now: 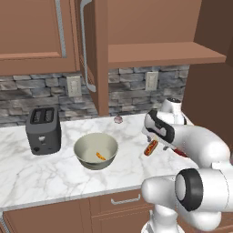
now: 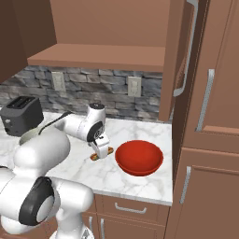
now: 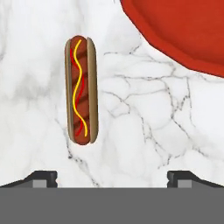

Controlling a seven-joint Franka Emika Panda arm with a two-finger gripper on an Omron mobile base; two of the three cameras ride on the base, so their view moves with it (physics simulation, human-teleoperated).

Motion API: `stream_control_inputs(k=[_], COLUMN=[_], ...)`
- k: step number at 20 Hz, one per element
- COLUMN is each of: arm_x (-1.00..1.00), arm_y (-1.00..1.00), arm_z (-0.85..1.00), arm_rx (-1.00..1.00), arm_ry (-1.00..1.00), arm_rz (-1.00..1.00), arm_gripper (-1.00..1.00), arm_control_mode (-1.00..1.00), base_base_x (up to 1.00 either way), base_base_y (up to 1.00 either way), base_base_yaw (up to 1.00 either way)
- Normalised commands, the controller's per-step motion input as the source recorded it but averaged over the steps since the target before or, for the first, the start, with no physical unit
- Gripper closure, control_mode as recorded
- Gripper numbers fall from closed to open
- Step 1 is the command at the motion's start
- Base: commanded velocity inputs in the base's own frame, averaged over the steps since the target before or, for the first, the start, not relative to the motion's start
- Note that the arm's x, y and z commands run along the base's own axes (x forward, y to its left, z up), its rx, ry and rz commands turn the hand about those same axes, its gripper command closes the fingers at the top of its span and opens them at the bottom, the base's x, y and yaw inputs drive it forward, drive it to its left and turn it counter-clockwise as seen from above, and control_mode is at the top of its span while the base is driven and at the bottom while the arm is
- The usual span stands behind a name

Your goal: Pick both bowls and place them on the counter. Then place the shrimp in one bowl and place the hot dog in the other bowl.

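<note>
Above counter (image 3: 144, 127) | jaws spread wide, holding nothing | hot dog (image 3: 81, 90) lies below, untouched

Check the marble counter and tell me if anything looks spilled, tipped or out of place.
Nothing stands out. The deep grey-beige bowl sits upright with the thin orange shrimp inside. The glossy red bowl is upright and empty. The tan-bun hot dog lies flat on the white marble counter beside it, under the open hand.
</note>
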Motion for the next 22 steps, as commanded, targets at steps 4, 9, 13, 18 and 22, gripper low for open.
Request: stream_control_inputs(k=[4, 9, 13, 18, 22], arm_x=[0.56, 0.37, 0.3, 0.11, 0.01], arm_y=[0.0, 0.01, 0.01, 0.0, 0.0], arm_z=[-0.18, -0.37, -0.41, -0.37, -0.3], arm_rx=[0.0, -0.01, -0.02, 0.0, 0.0], arm_ry=[0.15, 0.12, 0.09, 0.07, 0.05], arm_rz=[-0.08, -0.07, -0.05, -0.05, -0.06], arm_gripper=[-1.0, -1.0, -1.0, -1.0, -1.0], arm_control_mode=[-1.0, -1.0, -1.0, -1.0, -1.0], base_base_x=[0.0, 0.0, 0.0, 0.0, 0.0], base_base_y=[0.0, 0.0, 0.0, 0.0, 0.0], base_base_yaw=[0.0, 0.0, 0.0, 0.0, 0.0])
